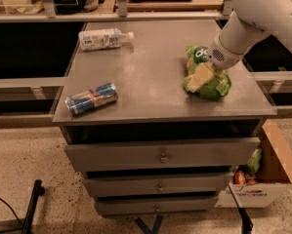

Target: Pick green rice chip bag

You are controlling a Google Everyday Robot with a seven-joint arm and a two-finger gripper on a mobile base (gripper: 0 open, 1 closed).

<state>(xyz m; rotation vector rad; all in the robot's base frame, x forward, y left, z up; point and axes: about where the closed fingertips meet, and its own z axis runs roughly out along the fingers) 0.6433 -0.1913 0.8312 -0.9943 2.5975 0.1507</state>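
Note:
The green rice chip bag (215, 87) lies crumpled on the right side of the grey cabinet top (155, 72), its dark green oval with white letters facing up at the far end. My gripper (201, 77) comes down from the white arm at the upper right. It is closed on the bag's middle, with one cream finger (199, 78) lying across the green foil. The bag's bottom still touches the top.
A blue and silver drink can (92, 99) lies on its side at the front left. A clear plastic bottle with a white label (102, 39) lies at the back left. Drawers (160, 155) sit below; a cardboard box of snacks (262, 179) stands on the floor at right.

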